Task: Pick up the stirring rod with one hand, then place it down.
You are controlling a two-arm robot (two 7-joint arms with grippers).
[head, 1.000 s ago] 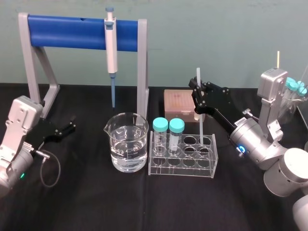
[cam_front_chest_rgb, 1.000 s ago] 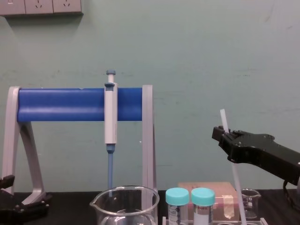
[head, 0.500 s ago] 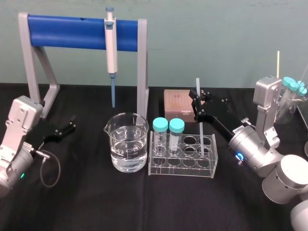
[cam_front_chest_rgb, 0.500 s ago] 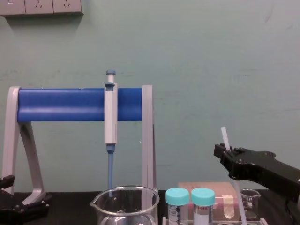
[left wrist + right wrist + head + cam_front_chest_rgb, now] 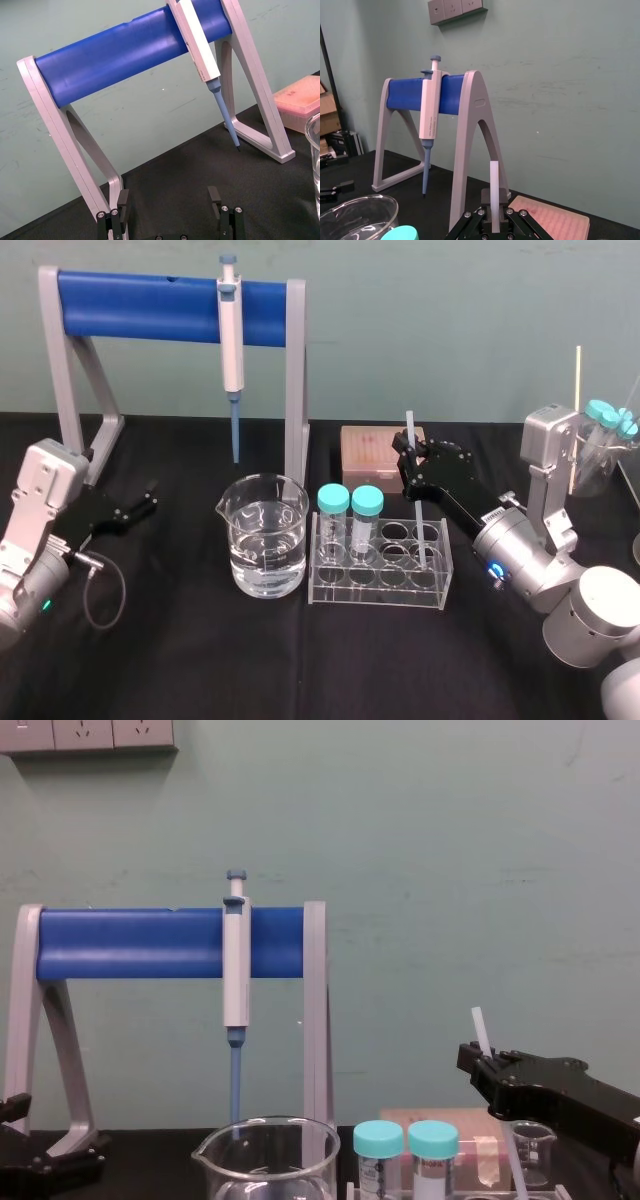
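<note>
Right pincer (image 5: 410, 453) clamped on the upright stirring rod (image 5: 415, 515), whose lower end sits in a right-side hole of the clear tube rack (image 5: 375, 598), left pincer (image 5: 148, 500) parked open; a tilted release could jam the rod or tip the rack.

light: bright, even, diffuse | shadows: faint, soft | glare: small highlights on beaker (image 5: 262, 540) | black table (image 5: 200, 660) reads dark

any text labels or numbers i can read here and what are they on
Nothing legible.
Pipette: fine print along its body, too small to read.
Capped tubes: marks on their sides, blurred.
Stirring rod in the right claw: no markings.
</note>
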